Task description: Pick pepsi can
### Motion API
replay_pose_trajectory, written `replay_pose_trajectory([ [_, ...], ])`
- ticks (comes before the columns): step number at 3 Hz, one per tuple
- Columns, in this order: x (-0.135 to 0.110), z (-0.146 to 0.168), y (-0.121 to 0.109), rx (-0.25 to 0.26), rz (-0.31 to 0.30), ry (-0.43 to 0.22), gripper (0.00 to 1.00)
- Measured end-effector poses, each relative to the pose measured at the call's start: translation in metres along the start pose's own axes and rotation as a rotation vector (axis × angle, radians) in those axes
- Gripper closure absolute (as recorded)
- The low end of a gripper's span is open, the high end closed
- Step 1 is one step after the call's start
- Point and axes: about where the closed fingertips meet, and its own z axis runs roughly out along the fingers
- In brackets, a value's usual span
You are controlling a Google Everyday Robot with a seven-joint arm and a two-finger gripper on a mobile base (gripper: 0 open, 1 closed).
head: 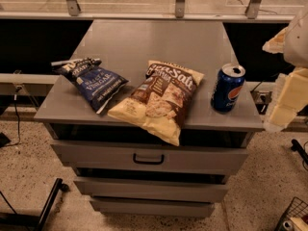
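The pepsi can [227,88] is a small dark blue can with a silver top and a red-white-blue logo. It stands upright near the front right corner of the grey cabinet top [144,42]. My gripper [285,102] is a pale blocky shape at the right edge of the camera view. It hangs just off the cabinet's right side, to the right of the can and apart from it. It holds nothing that I can see.
A yellow sea salt chip bag [159,100] lies left of the can, overhanging the front edge. A dark blue chip bag [91,81] lies at the front left. Drawers with a handle [148,159] are below. A wire basket [294,214] is at the lower right.
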Motion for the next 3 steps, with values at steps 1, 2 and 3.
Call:
replay_pose_trajectory([
  [1,0.000,0.000,0.000,0.000,0.000,0.000,0.00],
  [2,-0.003,0.010,-0.018,-0.004,-0.007,-0.070,0.00],
  [3,-0.008,0.026,-0.047,-0.011,-0.011,-0.181,0.00],
])
